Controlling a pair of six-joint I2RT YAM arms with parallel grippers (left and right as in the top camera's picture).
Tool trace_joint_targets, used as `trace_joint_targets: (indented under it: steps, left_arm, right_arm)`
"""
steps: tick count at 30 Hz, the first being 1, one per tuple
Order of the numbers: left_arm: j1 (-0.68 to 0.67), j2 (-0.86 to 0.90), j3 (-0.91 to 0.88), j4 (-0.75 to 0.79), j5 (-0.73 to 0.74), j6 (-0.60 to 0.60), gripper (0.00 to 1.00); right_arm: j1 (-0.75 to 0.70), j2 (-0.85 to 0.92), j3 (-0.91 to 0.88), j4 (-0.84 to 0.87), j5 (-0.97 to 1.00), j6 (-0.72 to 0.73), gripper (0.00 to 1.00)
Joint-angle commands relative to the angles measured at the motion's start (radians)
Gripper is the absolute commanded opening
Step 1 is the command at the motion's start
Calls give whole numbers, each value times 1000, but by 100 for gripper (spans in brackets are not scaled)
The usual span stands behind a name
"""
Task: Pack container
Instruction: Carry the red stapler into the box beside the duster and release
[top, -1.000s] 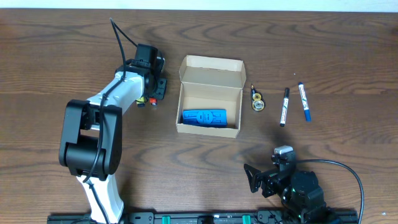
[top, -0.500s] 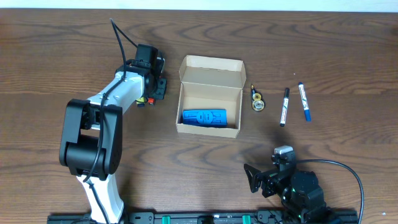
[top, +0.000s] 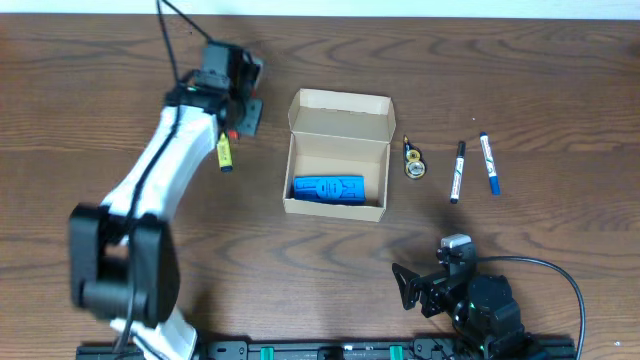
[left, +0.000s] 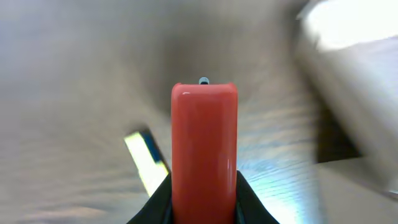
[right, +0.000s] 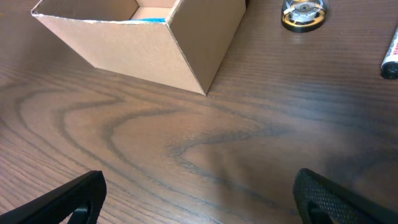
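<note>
The tan cardboard container (top: 338, 105) stands open at the table's middle with its flap lid up at the back; a blue object (top: 328, 188) lies inside. It also shows in the right wrist view (right: 186, 43). My left gripper (top: 237, 110) is lifted left of the container and is shut on a red marker (left: 204, 149). A yellow marker (top: 225, 152) lies on the table below it and shows blurred in the left wrist view (left: 146, 163). My right gripper (top: 425, 290) is open and empty near the front edge.
Right of the container lie a small gold round object (top: 412, 163), a black marker (top: 458, 171) and a blue marker (top: 489, 162). The gold object (right: 303, 14) and the black marker's tip (right: 390, 56) show in the right wrist view.
My left gripper has risen from the table with the red marker and shifted toward the back. The yellow marker stays on the table. The right arm has not moved.
</note>
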Motion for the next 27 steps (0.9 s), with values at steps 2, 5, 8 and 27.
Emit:
trace_joint_targets:
  steps: [2,5,8,27]
  left_arm:
    - [-20,-147,39,-33,161,211,6]
    - [-55,-194,39,-78,264,345,6]
    - [-110,-212,39,-126,324,457,6]
    - [-342,-47,36,-185,285,919,5]
  right_arm:
    - [10,-6,-11,-1,-4,13,99]
    - [10,-6,-11,-1,-4,13,99]
    - [10,-6,-11,-1,-4,13,99]
    - [10,-6,-11,-1,-4,13,99]
